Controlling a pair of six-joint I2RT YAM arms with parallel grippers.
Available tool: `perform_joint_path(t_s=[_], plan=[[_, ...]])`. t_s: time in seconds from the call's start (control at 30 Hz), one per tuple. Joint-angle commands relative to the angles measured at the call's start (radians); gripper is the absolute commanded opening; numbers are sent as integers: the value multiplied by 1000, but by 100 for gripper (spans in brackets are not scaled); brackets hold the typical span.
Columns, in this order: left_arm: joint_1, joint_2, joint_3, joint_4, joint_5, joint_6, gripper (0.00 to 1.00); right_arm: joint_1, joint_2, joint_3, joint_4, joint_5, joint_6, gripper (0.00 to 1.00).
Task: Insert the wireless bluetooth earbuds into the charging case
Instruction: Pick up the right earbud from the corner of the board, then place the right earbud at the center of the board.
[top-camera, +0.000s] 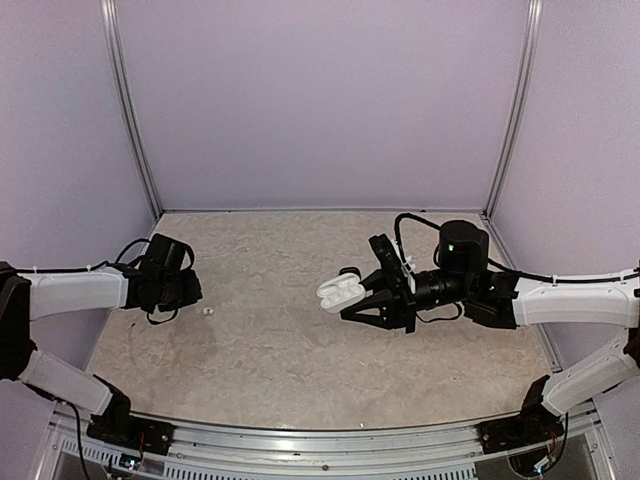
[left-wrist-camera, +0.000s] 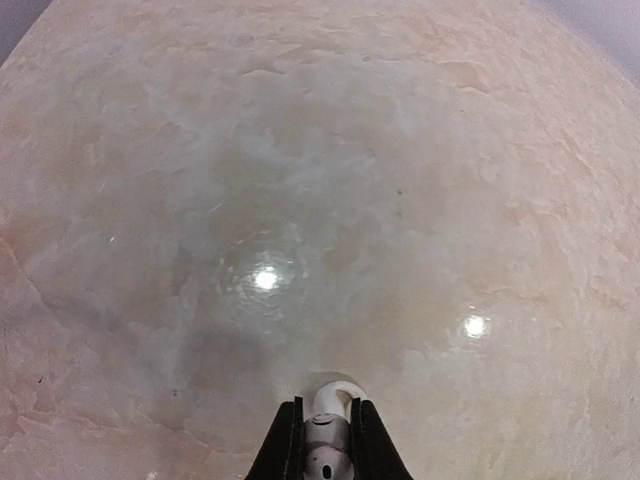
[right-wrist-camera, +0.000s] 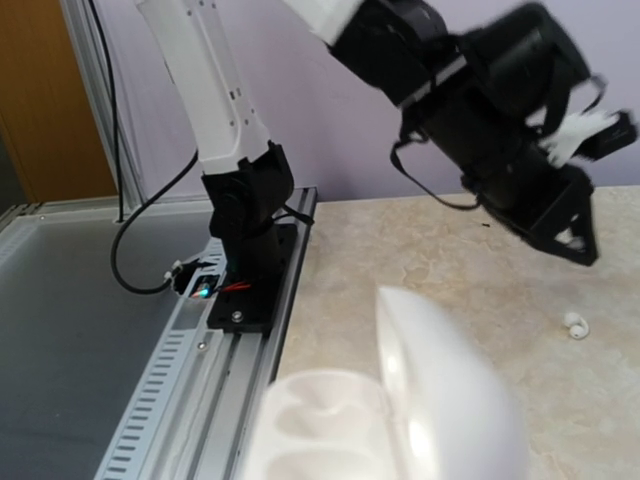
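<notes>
My left gripper (left-wrist-camera: 327, 404) is shut on a white earbud (left-wrist-camera: 328, 450), its fingers pressed against both of the earbud's sides just above the table. From above, this gripper (top-camera: 188, 292) is at the table's left. Another white earbud (top-camera: 208, 311) lies on the table just right of it and also shows below the left gripper (right-wrist-camera: 572, 243) in the right wrist view. My right gripper (top-camera: 358, 296) is shut on the white charging case (top-camera: 338, 291) and holds it in the air at mid-table. The lid (right-wrist-camera: 450, 390) is open and the earbud wells (right-wrist-camera: 320, 425) are empty. No black earbuds are in view.
The beige marbled tabletop (top-camera: 280, 350) is walled by lilac panels at the back and sides. A metal rail (top-camera: 330, 440) with the arm bases runs along the near edge. The left arm's base (right-wrist-camera: 245, 250) stands on that rail.
</notes>
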Motion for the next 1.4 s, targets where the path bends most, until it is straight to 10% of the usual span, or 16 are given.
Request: perform_joint_path(t_s=[0.0, 0.27, 0.77, 1.37], plan=[[-165, -26, 116, -93, 17, 111, 2, -8, -36, -20, 14, 20, 6, 2], [-414, 262, 343, -352, -182, 68, 4, -32, -87, -43, 15, 38, 32, 2], [-570, 620, 602, -406, -55, -12, 25, -41, -152, -87, 11, 58, 36, 2], [-474, 265, 403, -31, 119, 225, 67, -45, -174, -107, 23, 57, 38, 2]])
